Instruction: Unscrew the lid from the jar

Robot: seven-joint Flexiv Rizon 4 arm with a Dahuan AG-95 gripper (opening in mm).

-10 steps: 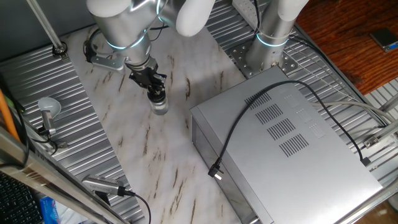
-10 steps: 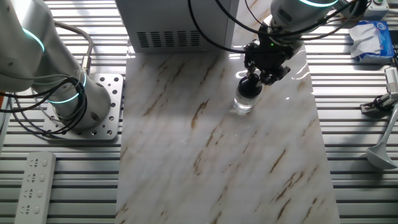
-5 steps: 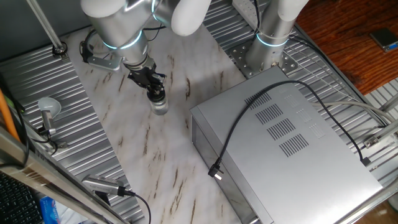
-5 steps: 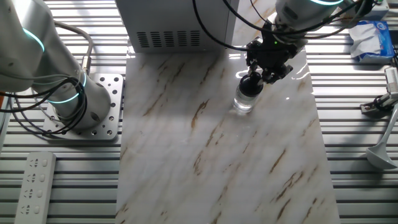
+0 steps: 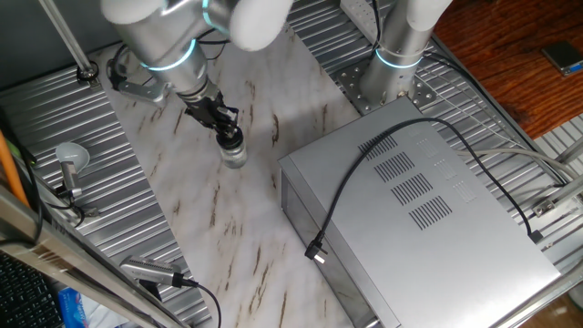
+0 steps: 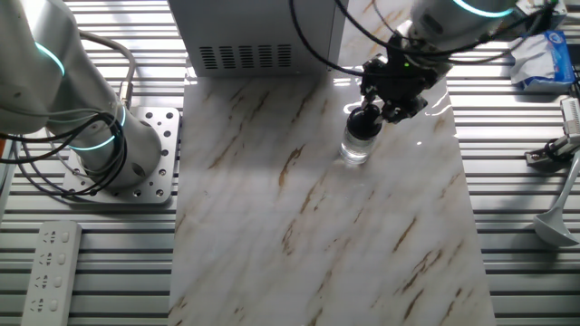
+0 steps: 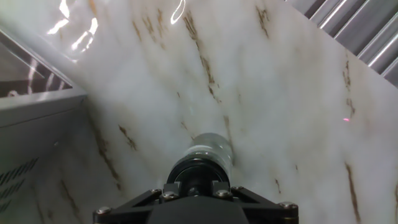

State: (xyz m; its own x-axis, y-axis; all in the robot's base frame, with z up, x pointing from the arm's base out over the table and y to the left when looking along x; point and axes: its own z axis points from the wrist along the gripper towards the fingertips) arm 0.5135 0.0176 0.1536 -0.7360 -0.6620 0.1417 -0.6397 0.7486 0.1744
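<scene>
The jar point(image 5: 235, 158) is tiny and clear and stands upright on the marble board point(image 5: 209, 237), left of the big metal box. Its dark lid point(image 5: 231, 142) is on top, with my gripper point(image 5: 225, 133) shut on it from above. The other fixed view has the jar point(image 6: 354, 149) under the lid point(image 6: 364, 125) and the gripper point(image 6: 377, 114). In the hand view the gripper point(image 7: 196, 185) flanks the dark lid point(image 7: 195, 172), one finger on each side, and the glass of the jar point(image 7: 211, 148) shows beyond it.
A large grey metal box point(image 5: 414, 214) with a black cable point(image 5: 355, 182) over it lies right of the jar. A pale ladle lies at the left. A second arm's base point(image 6: 118, 149) and a power strip point(image 6: 50, 263) sit beside the board.
My arm's upper links have swung left and the wrist has turned a little around the lid. The jar stays in the same spot on the board.
</scene>
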